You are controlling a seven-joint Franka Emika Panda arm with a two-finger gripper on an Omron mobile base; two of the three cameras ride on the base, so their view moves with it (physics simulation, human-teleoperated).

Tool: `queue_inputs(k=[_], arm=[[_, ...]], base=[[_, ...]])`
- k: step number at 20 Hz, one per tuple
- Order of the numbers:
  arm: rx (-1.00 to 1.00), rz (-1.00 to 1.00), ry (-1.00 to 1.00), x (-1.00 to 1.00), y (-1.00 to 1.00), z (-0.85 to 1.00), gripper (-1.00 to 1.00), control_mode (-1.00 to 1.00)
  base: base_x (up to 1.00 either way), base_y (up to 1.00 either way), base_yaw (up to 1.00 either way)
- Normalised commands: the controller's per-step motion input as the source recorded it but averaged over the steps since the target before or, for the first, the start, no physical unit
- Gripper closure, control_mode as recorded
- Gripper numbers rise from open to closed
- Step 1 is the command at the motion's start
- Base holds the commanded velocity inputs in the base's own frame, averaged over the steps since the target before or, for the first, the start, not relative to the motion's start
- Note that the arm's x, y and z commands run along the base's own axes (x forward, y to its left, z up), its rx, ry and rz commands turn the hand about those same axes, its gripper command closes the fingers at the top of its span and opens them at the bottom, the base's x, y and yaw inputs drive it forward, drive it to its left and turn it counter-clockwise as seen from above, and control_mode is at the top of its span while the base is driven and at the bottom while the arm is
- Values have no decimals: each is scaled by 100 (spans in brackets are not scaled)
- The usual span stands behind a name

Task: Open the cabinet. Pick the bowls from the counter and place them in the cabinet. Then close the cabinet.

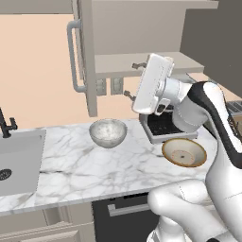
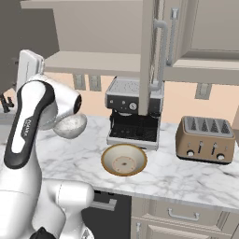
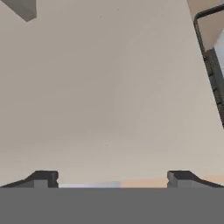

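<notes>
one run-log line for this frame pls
cabinet: doors open | marbled bowl: on counter | tan bowl: on counter | hand: open, empty

No legible text, labels, brands, numbers or signs on anything except the brand name FRANKA on the robot arm.

The long white marble counter with grey veins (image 1: 80, 163) carries a deep grey-white marbled bowl (image 1: 108, 133), a shallow tan bowl with a brown rim (image 1: 184, 152), a steel-and-black coffee machine (image 2: 133, 114) and a bronze four-slot toaster (image 2: 205, 138). A steel sink (image 1: 19, 160) is set into its end.
</notes>
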Motion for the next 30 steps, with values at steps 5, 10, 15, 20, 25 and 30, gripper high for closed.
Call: queue_inputs(k=[5,10,15,20,25,30], arm=[[-17,-12,3,-47,-100,0,-100,-100],[-26,-20,28,-15,-76,0,-100,-100],[-31,-26,29,0,-35,-13,-100,-100],[-42,-21,11,2,-3,-45,-100,-100],[-48,-12,7,30,0,-52,-100,-100],[-31,-1,14,17,-18,-41,-100,-100]], base=[[0,0,0],[0,0,0],[0,0,0],[0,0,0],[0,0,0],[0,0,0]])
